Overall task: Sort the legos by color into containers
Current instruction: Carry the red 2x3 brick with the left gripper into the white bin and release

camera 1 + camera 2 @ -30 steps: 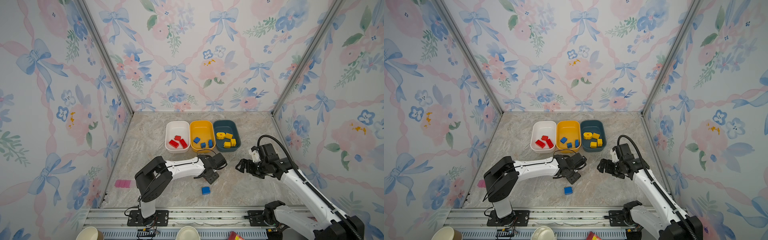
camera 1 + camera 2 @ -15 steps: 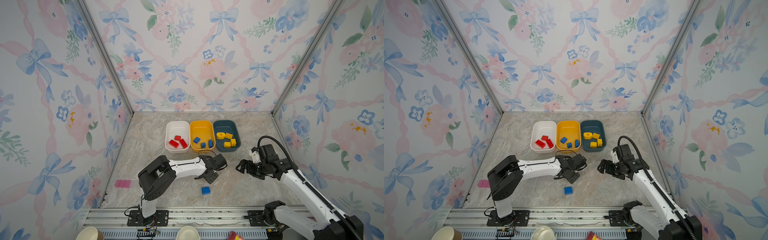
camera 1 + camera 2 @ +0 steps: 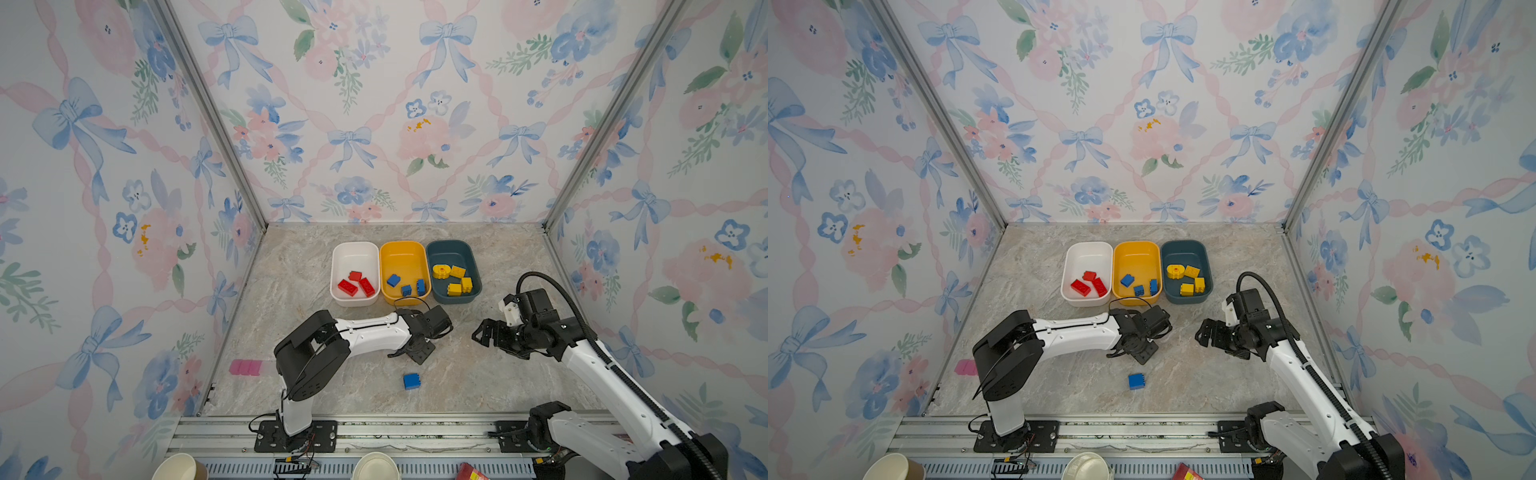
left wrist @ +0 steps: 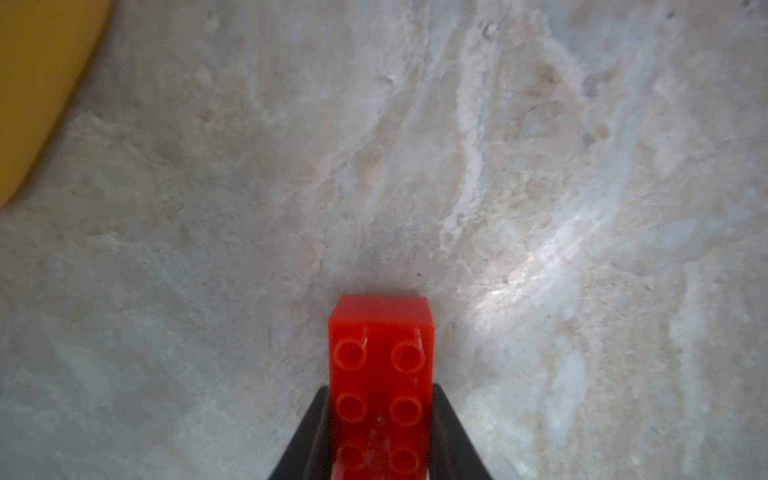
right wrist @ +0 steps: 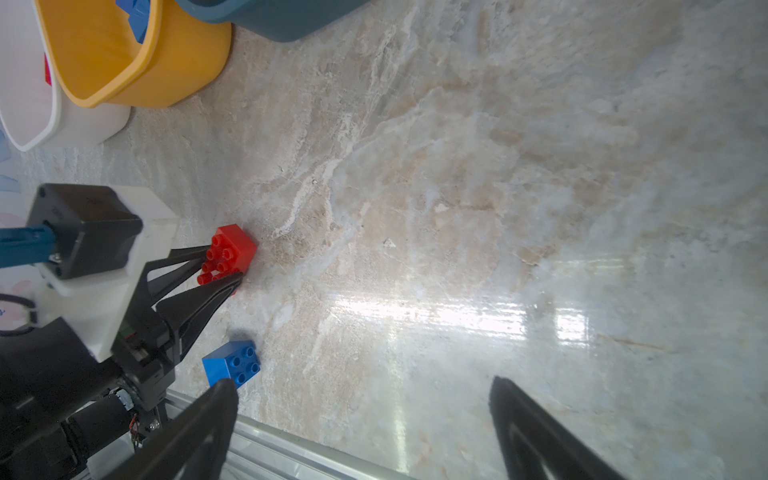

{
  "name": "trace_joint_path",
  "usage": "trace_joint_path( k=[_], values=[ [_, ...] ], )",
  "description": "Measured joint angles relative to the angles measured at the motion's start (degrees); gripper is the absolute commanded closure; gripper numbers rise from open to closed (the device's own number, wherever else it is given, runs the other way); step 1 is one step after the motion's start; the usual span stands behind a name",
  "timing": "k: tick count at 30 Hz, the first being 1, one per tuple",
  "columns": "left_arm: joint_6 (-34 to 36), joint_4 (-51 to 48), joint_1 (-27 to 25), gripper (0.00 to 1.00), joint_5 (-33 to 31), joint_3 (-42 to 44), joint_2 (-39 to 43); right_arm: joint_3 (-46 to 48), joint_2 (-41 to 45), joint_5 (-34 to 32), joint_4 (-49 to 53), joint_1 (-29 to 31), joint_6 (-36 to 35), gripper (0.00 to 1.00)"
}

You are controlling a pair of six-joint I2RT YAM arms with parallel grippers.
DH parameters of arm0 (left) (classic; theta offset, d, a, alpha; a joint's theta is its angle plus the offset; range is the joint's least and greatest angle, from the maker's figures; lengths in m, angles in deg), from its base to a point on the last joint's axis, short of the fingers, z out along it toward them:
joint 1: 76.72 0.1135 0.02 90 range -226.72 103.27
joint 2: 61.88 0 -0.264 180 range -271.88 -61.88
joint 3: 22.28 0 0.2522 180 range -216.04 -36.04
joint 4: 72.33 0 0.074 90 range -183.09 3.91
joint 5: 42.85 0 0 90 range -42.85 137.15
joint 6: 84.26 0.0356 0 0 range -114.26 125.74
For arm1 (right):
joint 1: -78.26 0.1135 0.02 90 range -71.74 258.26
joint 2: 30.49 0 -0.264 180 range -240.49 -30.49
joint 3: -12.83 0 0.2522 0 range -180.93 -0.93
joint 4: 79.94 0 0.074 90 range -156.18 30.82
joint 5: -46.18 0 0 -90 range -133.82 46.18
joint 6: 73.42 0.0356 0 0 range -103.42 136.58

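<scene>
My left gripper point(image 4: 381, 392) is low on the table in front of the tubs, its two black fingers pressed against the sides of a red lego point(image 4: 381, 365). The right wrist view shows that red lego point(image 5: 232, 249) resting on the table between the left gripper point(image 5: 226, 266) fingers. In both top views the left gripper point(image 3: 415, 352) point(image 3: 1138, 353) hides it. A blue lego point(image 3: 411, 381) point(image 5: 232, 363) lies loose nearer the front. My right gripper point(image 3: 484, 332) point(image 5: 361, 384) hovers open and empty at the right. The white container point(image 3: 353, 257) holds red legos, the yellow-orange container point(image 3: 403, 255) blue ones, the teal container point(image 3: 451, 253) yellow ones.
A flat pink block point(image 3: 245, 368) lies by the left wall. Two paper cups point(image 3: 178, 467) point(image 3: 376, 467) stand below the front aluminium rail point(image 3: 415, 428). Flowered walls close in the marble table on three sides.
My left gripper's jaws have narrowed onto the red lego, and its arm's elbow has shifted slightly right. The right arm and the blue lego have stayed put.
</scene>
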Motion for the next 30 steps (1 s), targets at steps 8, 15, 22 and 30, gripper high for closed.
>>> trace_joint_path(
  k=[8, 15, 22, 30],
  values=[
    [-2.1, 0.0, 2.9, 0.70, -1.9, 2.1, 9.0, 0.3, 0.0, 0.4, -0.4, 0.0, 0.0, 0.03],
    [-2.4, 0.1, 12.8, 0.71, -4.6, 2.9, 15.4, 0.5, 0.0, 0.6, -0.6, 0.0, 0.1, 0.03],
    [-2.4, 1.6, 24.5, 0.71, -5.8, 1.3, 15.8, 0.5, 0.0, 0.6, -1.6, 0.6, 0.3, 0.03],
    [-2.5, 4.0, 31.4, 0.73, -5.8, -7.3, 6.4, 0.5, -0.1, 0.6, -1.7, 1.3, 0.7, 0.03]
  ],
)
